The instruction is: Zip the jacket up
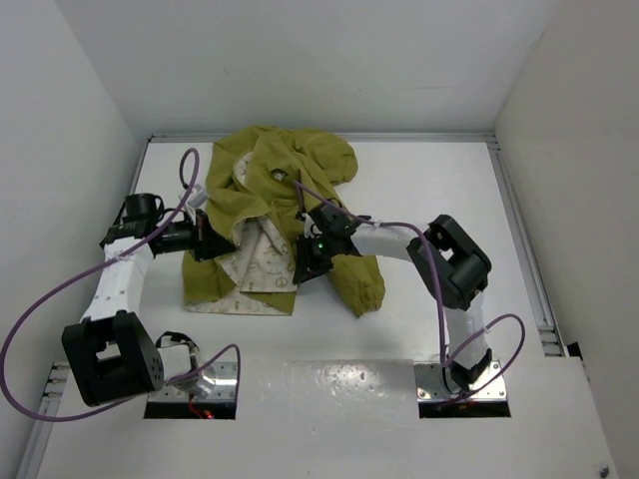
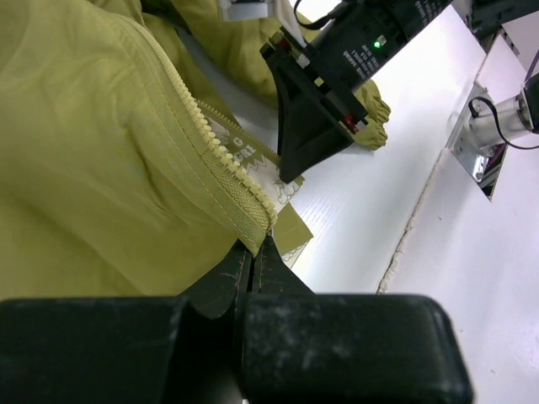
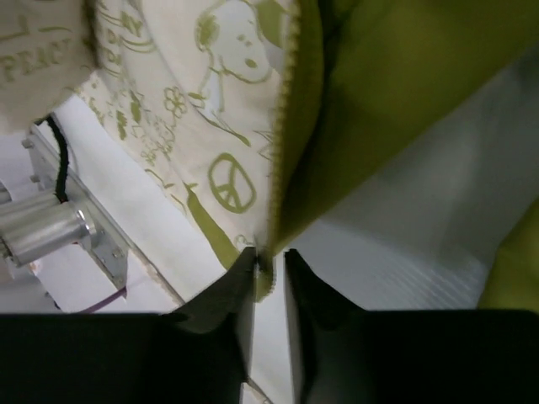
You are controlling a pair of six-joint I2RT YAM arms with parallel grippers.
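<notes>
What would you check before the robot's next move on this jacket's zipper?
1. Left end effector pinches the jacket at the end of its zipper teeth: ok.
2. Right end effector clamped on the opposite zipper edge: not ok, a gap shows beside the fabric.
3. Both zipper ends together: not ok, they sit apart.
4. Slider found: cannot tell, none visible.
5. Jacket spread flat: not ok, bunched.
</notes>
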